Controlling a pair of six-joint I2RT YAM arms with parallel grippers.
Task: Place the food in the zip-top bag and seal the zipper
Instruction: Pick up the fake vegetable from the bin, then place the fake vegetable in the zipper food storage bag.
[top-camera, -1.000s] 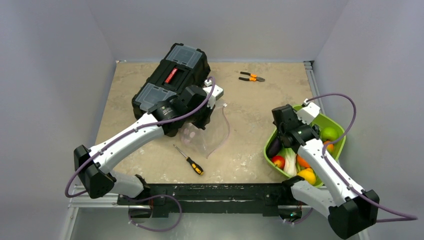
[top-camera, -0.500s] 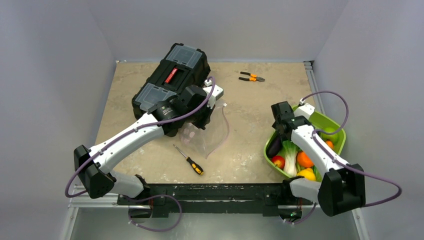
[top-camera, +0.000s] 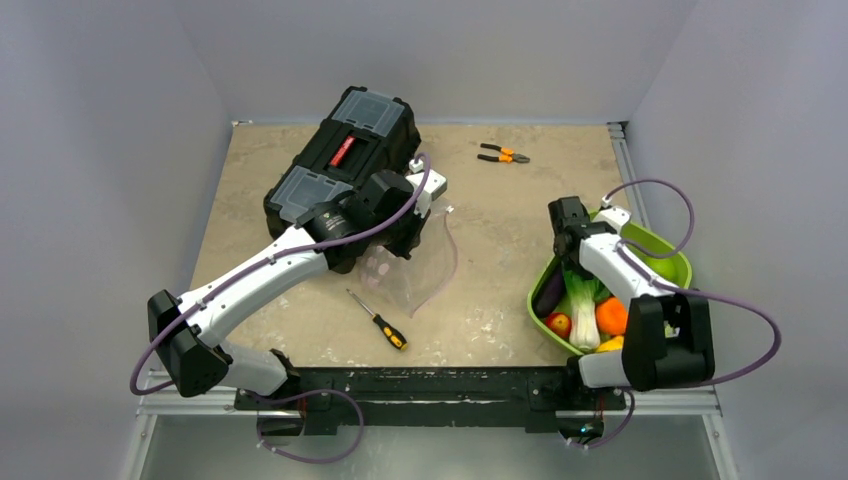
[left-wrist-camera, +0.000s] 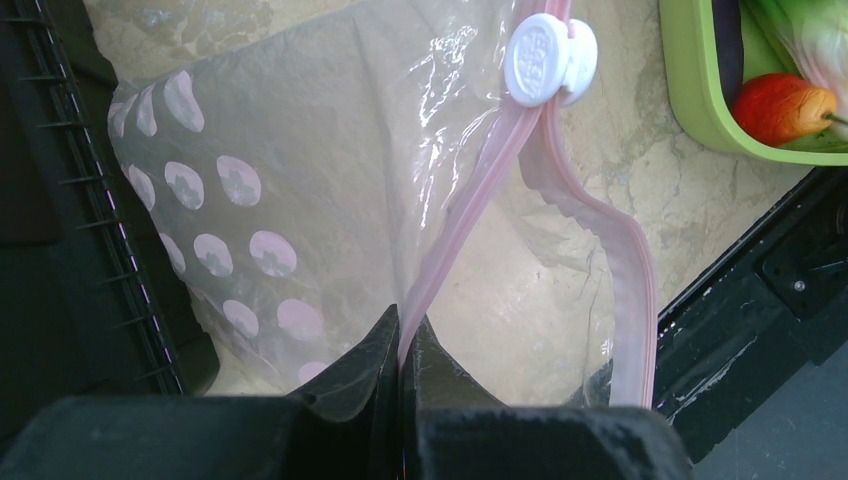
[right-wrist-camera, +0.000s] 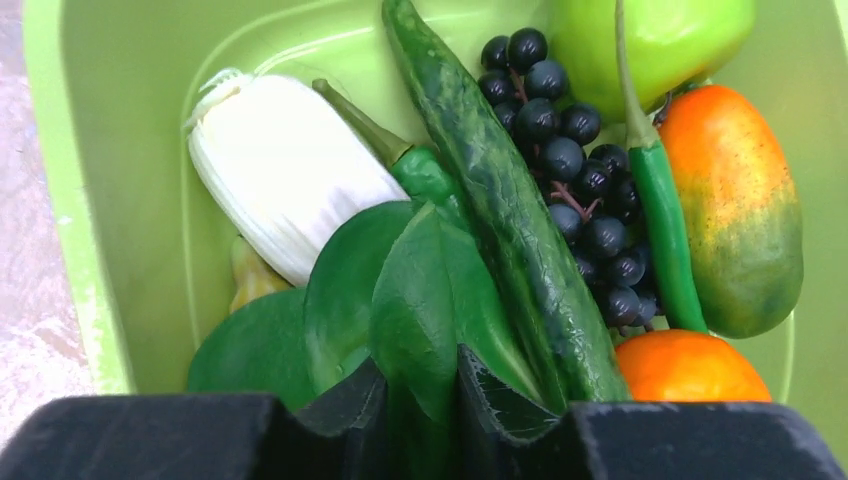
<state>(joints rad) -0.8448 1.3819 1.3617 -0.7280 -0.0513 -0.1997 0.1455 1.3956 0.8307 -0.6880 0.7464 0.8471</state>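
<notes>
Two jobs are split between the arms. On the desk (top-camera: 500, 220), the left gripper (left-wrist-camera: 403, 338) is clamped on the thin pale-pink zipper (left-wrist-camera: 470, 200) of the clear, crinkly zip-top bag (left-wrist-camera: 300, 150), which lies just beside the black plastic toolbox (top-camera: 340, 150). Pinching one lip looks meant to hold the mouth up. The other lip bows away, leaving a gap that faces the lime-green plastic bowl (right-wrist-camera: 60, 200). The round white slider (left-wrist-camera: 548, 58) sits at the far end of the strip.

All the toy food (right-wrist-camera: 500, 220) lies in that bowl, none in the bag. The right gripper (right-wrist-camera: 420, 385) hangs inside the bowl, jaws narrowly apart astride a dark leaf of the white-stemmed leafy green (right-wrist-camera: 290, 190). Whether they bite it I cannot tell.

Bare desk lies between bowl and bag. The bowl's wall is the edge to clear, and the yellow-handled screwdriver (top-camera: 378, 320) lies near the bag.
</notes>
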